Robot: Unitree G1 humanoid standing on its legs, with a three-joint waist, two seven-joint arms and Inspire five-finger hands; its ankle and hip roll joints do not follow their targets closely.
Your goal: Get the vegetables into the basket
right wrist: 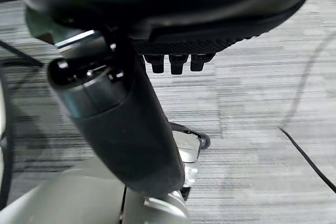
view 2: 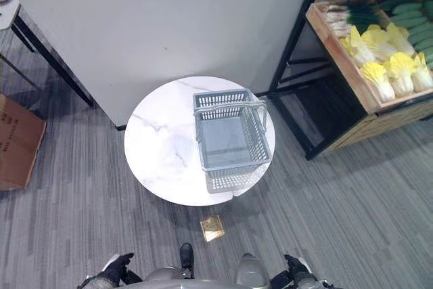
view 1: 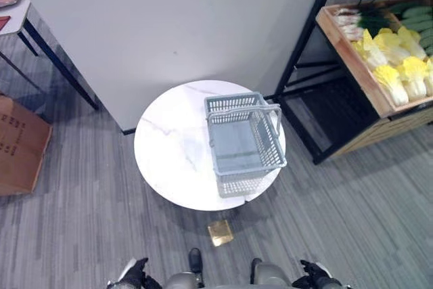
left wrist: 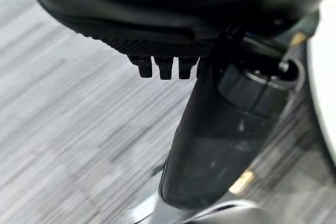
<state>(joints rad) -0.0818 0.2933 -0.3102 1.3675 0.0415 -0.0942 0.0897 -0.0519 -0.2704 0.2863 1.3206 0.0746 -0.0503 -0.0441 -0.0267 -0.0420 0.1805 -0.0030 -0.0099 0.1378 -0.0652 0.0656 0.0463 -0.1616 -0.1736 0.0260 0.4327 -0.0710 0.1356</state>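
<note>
The grey basket [view 1: 243, 141] on the round counter [view 1: 169, 160] holds nothing; the crate [view 1: 352, 65] far right holds yellow cabbages [view 1: 396, 65]. Left hand [left wrist: 163, 66] and right hand [right wrist: 176, 62] hang with fingers relaxed, holding nothing.

Grey plastic basket [view 1: 244, 141], matt, with slotted lattice walls and a smooth solid floor. Beneath it, round table [view 1: 169, 160] with a white marble-look top, smooth, faintly glossy, veined in thin grey. Wooden crate [view 1: 358, 65] of pale unfinished planks on a black metal rack [view 1: 304, 32], matt. Inside, cabbages [view 1: 399, 65] with crinkled yellow leaves and smooth white stalks, beside smooth green cucumbers [view 1: 416, 18]. Brown cardboard box [view 1: 20, 143], dull and papery. Grey carpet floor [view 1: 81, 221], rough, striped in texture. Small brassy metal plate [view 1: 220, 232] set in it, shiny. Left hand [left wrist: 163, 51] and right hand [right wrist: 178, 45] in black matt plastic, palm pads finely ribbed.
</note>
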